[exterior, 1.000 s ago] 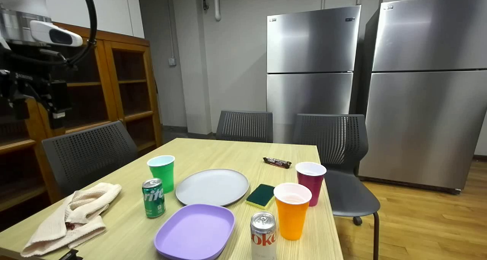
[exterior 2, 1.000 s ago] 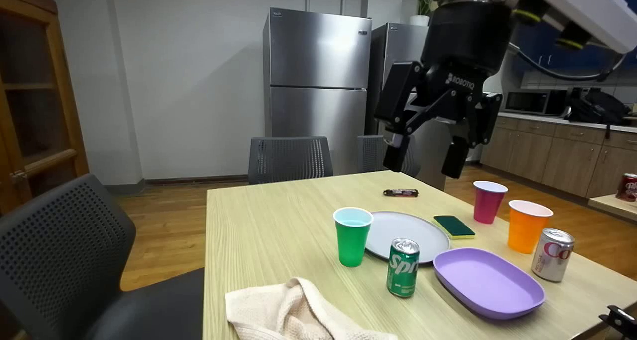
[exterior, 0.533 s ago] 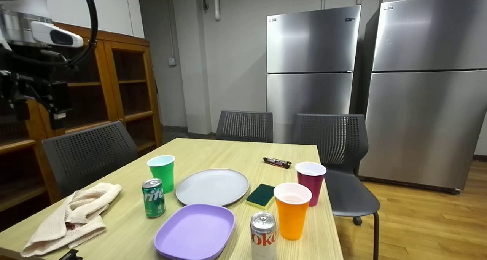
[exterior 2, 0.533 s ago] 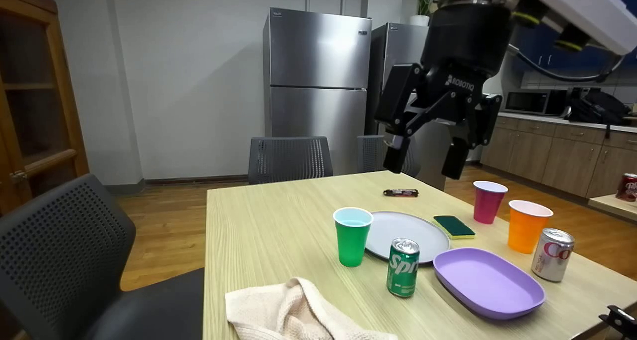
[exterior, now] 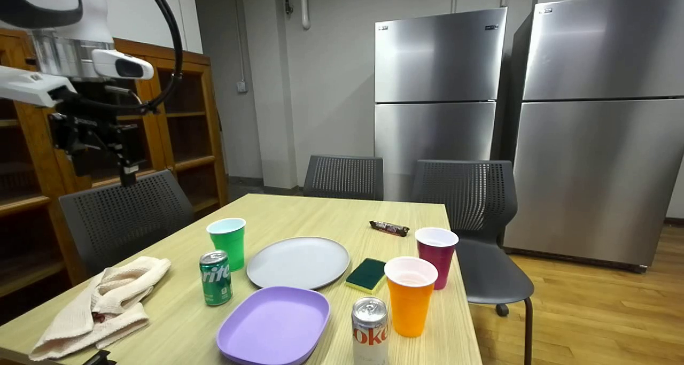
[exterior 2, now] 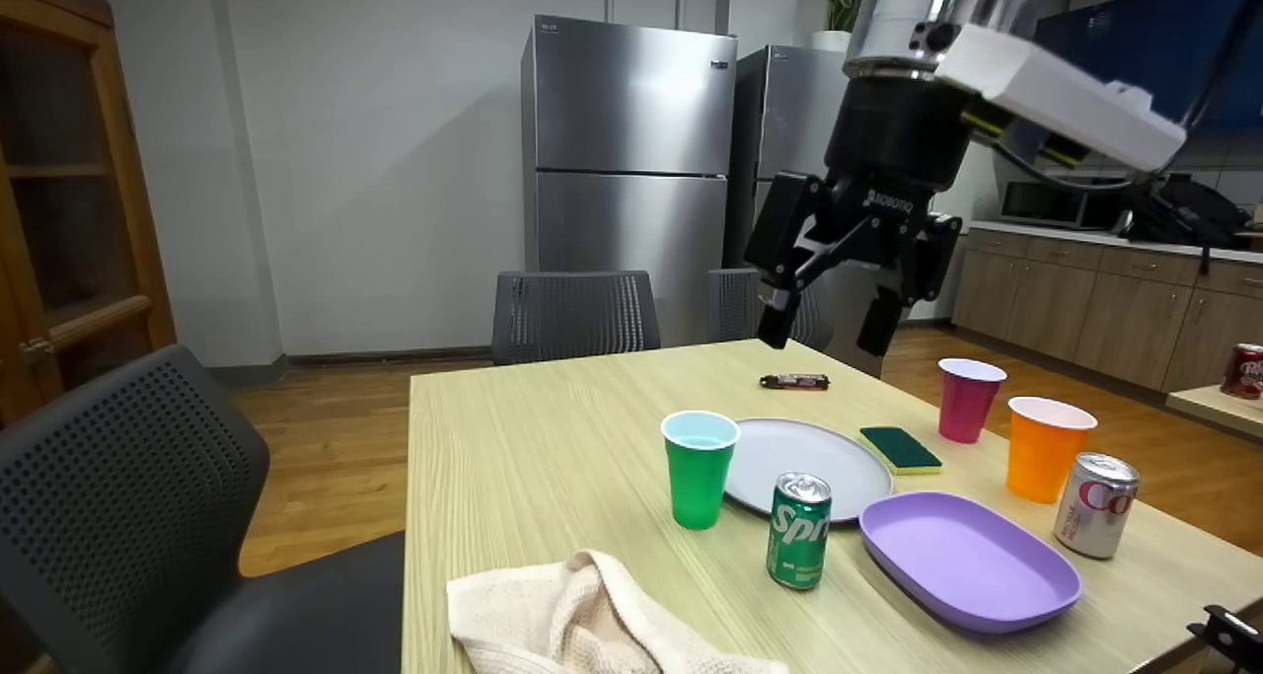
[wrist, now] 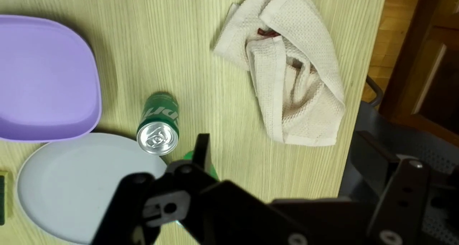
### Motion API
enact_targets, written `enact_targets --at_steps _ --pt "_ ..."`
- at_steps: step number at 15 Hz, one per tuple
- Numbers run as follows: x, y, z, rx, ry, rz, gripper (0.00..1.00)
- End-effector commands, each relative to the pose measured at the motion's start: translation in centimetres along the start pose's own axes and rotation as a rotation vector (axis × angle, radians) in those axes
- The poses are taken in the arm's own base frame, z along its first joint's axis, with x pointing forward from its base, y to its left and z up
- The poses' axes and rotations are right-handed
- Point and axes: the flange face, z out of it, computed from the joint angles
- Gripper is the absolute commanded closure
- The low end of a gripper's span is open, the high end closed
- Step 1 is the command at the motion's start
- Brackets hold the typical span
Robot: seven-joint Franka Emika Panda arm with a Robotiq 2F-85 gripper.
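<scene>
My gripper hangs in the air above the table, fingers wide apart with nothing between them. In the wrist view the gripper spans bare tabletop and the table's edge, with a crumpled cream towel just beyond the fingertips. One finger covers most of a green cup; that cup stands upright in both exterior views. Beside it is an upright green Sprite can. A round grey plate and a purple rectangular plate lie close by. The gripper touches none of these.
An orange cup, a maroon cup and a Diet Coke can stand along one table side. A green-and-yellow sponge and a wrapped bar lie nearby. Dark chairs surround the table; a wooden cabinet stands behind.
Over the last half second the arm has shifted, rightward and lower in an exterior view, slightly left and lower in the opposite camera's picture. The fingers stay apart. Objects on the table have not moved.
</scene>
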Motion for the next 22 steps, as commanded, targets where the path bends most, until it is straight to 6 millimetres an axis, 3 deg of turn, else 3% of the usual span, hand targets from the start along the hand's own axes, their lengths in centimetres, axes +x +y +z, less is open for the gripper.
enact_targets --at_steps 1,3,4,8,12,22 --pt "2.7 2.3 3.1 -0.015 0.040 -0.010 0.00" --pt "4.0 3.5 4.8 -0.021 0.062 0.004 0.00" --pt "4.4 4.6 4.5 -0.028 0.075 0.014 0.00" --pt "6.1 7.8 6.0 -0.062 0.097 0.051 0.00" --pt "7.0 9.7 7.8 -0.096 0.084 0.055 0.00" --pt "7.5 10.8 13.9 -0.119 0.024 0.037 0.00"
